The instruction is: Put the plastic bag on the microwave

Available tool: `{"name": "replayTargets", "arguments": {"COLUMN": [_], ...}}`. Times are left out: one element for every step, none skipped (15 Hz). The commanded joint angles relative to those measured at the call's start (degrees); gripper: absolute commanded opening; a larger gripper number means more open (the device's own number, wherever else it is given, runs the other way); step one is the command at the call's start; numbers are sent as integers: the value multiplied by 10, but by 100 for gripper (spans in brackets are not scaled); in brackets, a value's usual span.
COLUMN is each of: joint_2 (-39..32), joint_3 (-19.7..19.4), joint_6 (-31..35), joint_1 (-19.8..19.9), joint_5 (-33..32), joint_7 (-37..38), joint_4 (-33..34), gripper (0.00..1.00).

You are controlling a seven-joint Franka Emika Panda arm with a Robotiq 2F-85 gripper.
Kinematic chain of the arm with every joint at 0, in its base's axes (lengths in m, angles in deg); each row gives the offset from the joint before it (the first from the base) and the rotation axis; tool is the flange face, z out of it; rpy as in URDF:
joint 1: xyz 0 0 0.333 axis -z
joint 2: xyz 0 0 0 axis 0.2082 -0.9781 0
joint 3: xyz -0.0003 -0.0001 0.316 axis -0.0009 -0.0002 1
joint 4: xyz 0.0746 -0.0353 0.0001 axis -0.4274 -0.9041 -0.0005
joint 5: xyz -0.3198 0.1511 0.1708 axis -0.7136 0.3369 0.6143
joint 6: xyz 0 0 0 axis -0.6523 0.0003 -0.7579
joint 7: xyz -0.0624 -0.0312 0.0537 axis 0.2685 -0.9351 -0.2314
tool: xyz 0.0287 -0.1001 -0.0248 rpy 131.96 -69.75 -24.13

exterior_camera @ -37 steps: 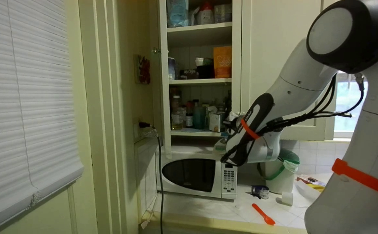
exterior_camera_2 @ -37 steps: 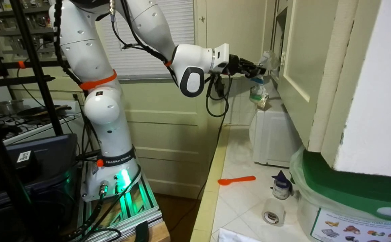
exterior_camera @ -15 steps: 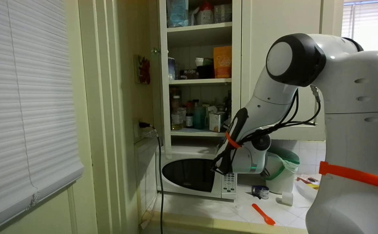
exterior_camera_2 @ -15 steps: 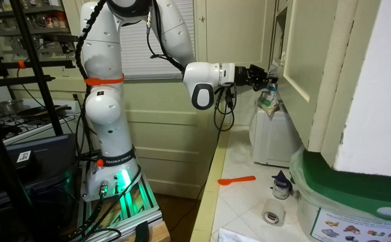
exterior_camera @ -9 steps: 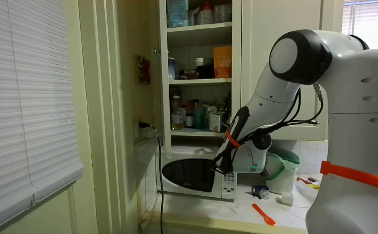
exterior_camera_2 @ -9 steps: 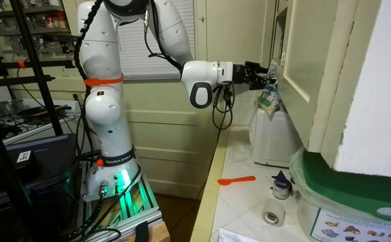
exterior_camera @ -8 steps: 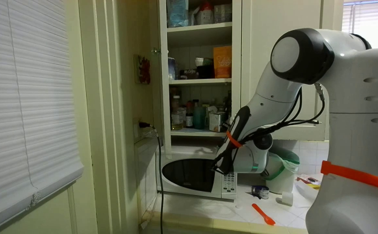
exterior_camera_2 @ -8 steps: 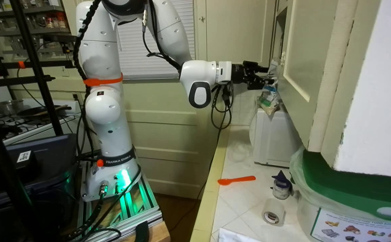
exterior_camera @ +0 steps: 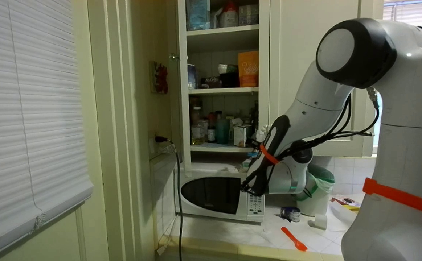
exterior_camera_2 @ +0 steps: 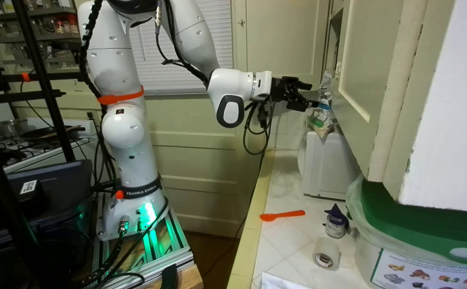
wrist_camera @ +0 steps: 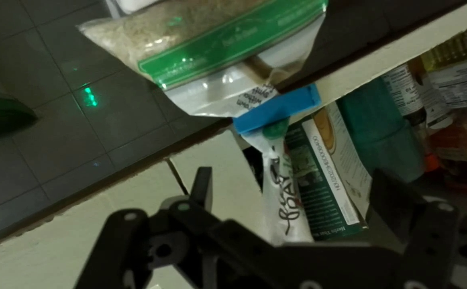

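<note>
The plastic bag (exterior_camera_2: 321, 123) sits on the microwave (exterior_camera_2: 329, 164), in from the counter's yellow edge (exterior_camera_2: 252, 216), and the gripper (exterior_camera_2: 312, 95) has wide, empty fingers (exterior_camera_2: 305, 86), so going straight back, slowly, should keep the bag standing.

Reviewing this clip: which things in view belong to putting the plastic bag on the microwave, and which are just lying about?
Part of the job:
plastic bag
microwave
gripper, open near the bag

Just lying about:
orange utensil on the counter
clear roll, probably tape
green-lidded bin
</note>
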State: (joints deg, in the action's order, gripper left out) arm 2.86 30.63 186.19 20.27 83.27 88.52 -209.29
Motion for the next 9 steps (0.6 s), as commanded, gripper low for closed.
{"name": "replayTargets", "arguments": {"joint_2": [64,77,75,92,139,151,148,167,189], "joint_3": [-12,-15,-17,-19,-21,-21,-18,-15,-9], "joint_6": [-87,-119,-167,-205,-236,-279,-325,-365,-409], "joint_1": [5,8,9,12,16,19,21,28,37], "joint_5": [6,7,5,5,1,2,12,14,18], "joint_7": [-75,-98,-116,-131,-148,-161,-179,-194,-206], "joint_4": [-24,-23,1,0,-39,-30,-1,-1,-2], "gripper": [100,100,100,100,100,100,100,100,100]}}
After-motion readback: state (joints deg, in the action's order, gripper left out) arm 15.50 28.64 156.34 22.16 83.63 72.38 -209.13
